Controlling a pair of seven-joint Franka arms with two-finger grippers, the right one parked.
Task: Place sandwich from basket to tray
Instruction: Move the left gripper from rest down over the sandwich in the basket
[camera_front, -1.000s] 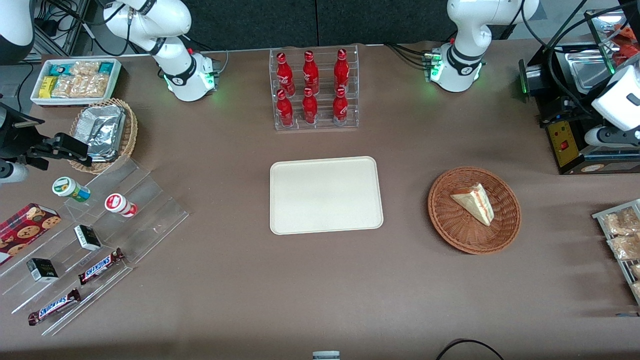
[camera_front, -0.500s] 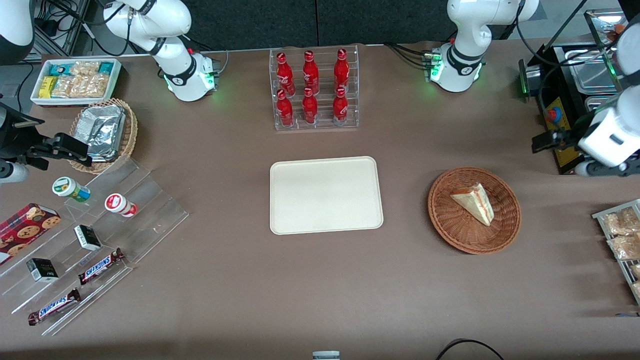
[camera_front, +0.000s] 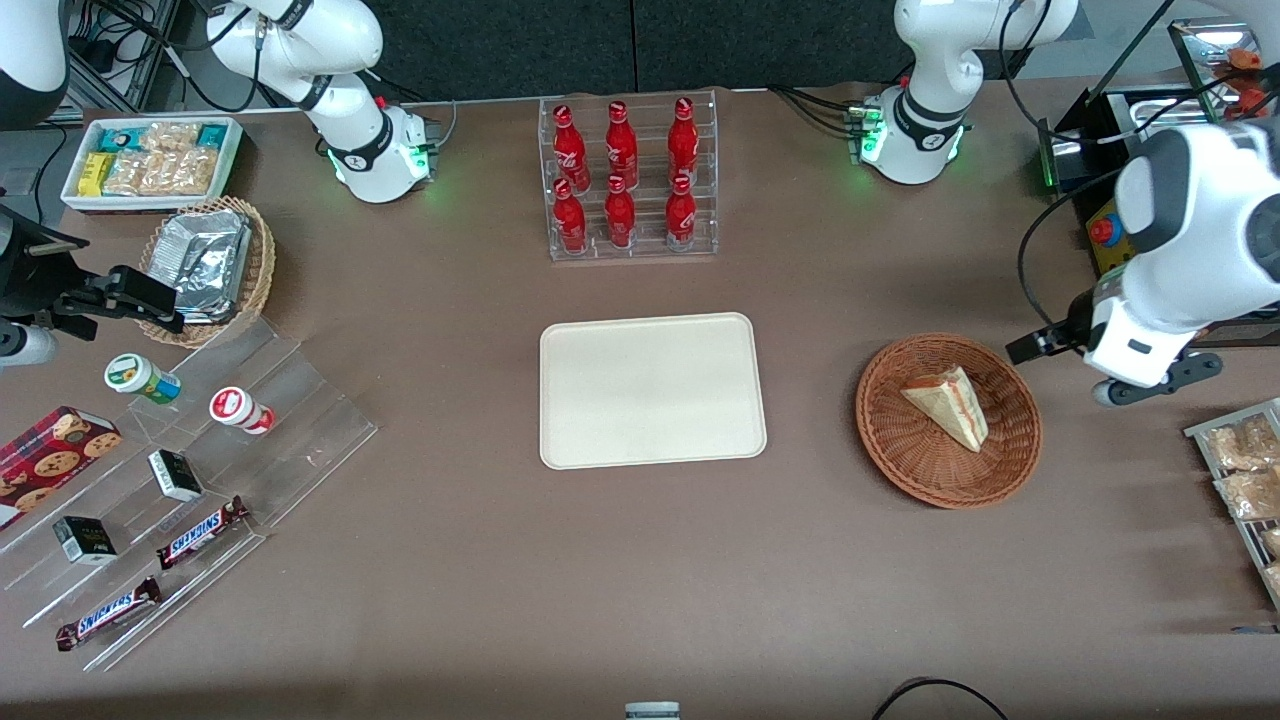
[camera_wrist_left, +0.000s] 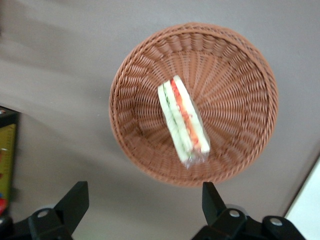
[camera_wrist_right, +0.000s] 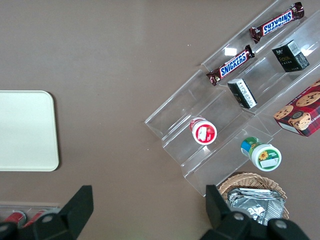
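I see the tray (camera_front: 652, 390) bare, then the sandwich (camera_front: 949, 404) on edge in the basket (camera_front: 947, 420). My gripper (camera_wrist_left: 145, 212) hovers beside the basket, fingers spread — a skewed descent could crush the bread.

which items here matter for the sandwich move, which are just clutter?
Job: sandwich, basket holding it, tray, claw open, up above the table beside the basket.
Clutter: cola bottles, foil packets, Snickers bars, cookie box.
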